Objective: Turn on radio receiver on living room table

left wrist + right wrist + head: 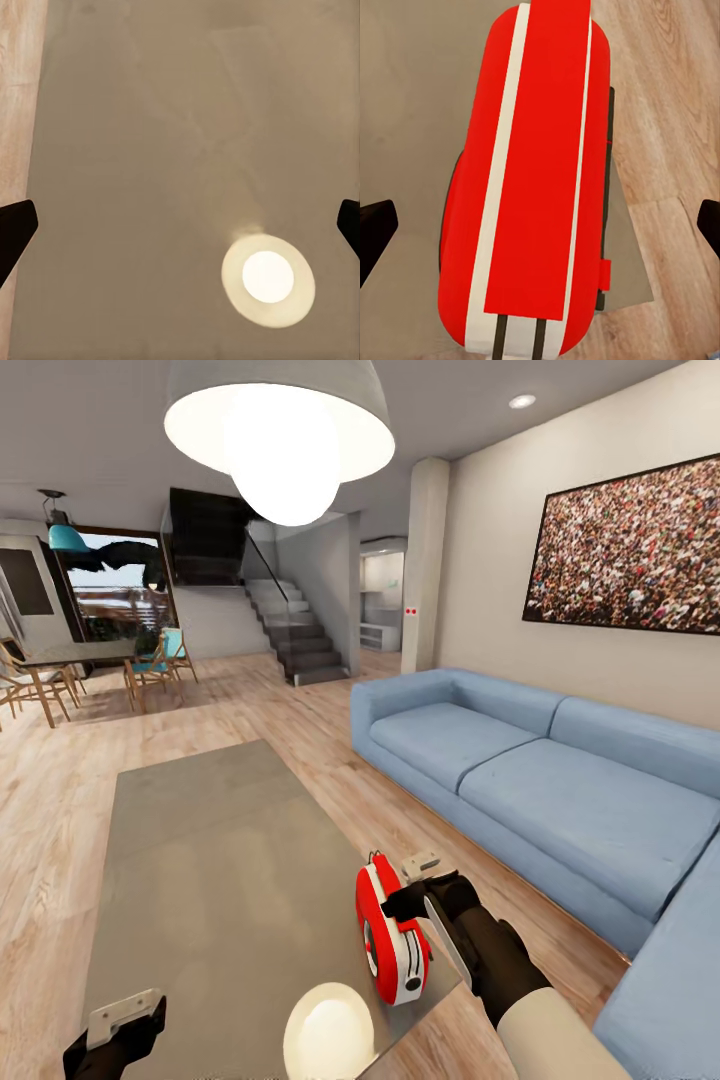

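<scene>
Radio receiver [392, 936]: lower centre-right, upright at tabletop [220, 860] corner | your right claw [420, 880]: fingers spread, astride its top, likely placed to reach the switch | your left claw [125, 1025]: spread, empty, idle lower left over tabletop

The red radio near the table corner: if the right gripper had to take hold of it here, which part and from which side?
Probably across its narrow body. The radio stands on edge at the table's near right corner, thin and tall. In the right wrist view the open fingers flank its red-and-white edge, so the right gripper could close on the two broad faces from above.
</scene>
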You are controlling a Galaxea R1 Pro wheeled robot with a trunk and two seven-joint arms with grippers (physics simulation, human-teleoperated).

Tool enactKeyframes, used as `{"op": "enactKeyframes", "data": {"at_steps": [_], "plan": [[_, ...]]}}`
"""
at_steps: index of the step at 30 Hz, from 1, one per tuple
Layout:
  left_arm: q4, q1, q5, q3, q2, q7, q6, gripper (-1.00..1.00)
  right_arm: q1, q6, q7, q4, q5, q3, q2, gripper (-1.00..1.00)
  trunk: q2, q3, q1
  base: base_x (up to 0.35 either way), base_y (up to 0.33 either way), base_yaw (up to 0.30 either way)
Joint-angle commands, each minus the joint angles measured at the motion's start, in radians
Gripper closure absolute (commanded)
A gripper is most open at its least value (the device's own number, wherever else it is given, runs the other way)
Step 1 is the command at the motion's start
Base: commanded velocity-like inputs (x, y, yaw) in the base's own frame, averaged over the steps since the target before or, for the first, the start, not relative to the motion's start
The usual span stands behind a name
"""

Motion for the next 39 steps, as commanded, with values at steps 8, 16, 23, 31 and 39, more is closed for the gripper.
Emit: {"op": "enactKeyframes", "data": {"at_steps": [8,16,23,31,39], "plan": [[0.000,0.000,-0.001,-0.001,0.001,-0.003,0.003,-1.00,0.000,0.000,0.001,0.001,0.001,0.001,0.000,-1.00,0.000,0.000,0.000,0.000,0.000,0.000],[0.000,0.000,-0.001,-0.001,0.000,-0.003,0.002,-1.00,0.000,0.000,0.002,0.001,0.001,0.001,0.000,-1.00,-0.028,-0.013,0.015,0.000,0.000,0.000],[0.000,0.000,-0.001,-0.001,0.001,-0.003,0.002,-1.00,0.000,-0.001,0.002,0.002,0.000,0.001,0.000,-1.00,-0.028,-0.013,0.015,0.000,0.000,0.000],[0.000,0.000,-0.001,-0.001,0.001,-0.003,0.002,-1.00,0.000,-0.002,0.001,0.002,0.002,0.001,0.000,-1.00,-0.028,-0.013,0.015,0.000,0.000,0.000],[0.000,0.000,-0.001,-0.001,0.001,-0.003,0.003,-1.00,0.000,-0.002,0.001,0.002,0.001,0.000,0.000,-1.00,-0.028,-0.013,0.015,0.000,0.000,0.000]]}}
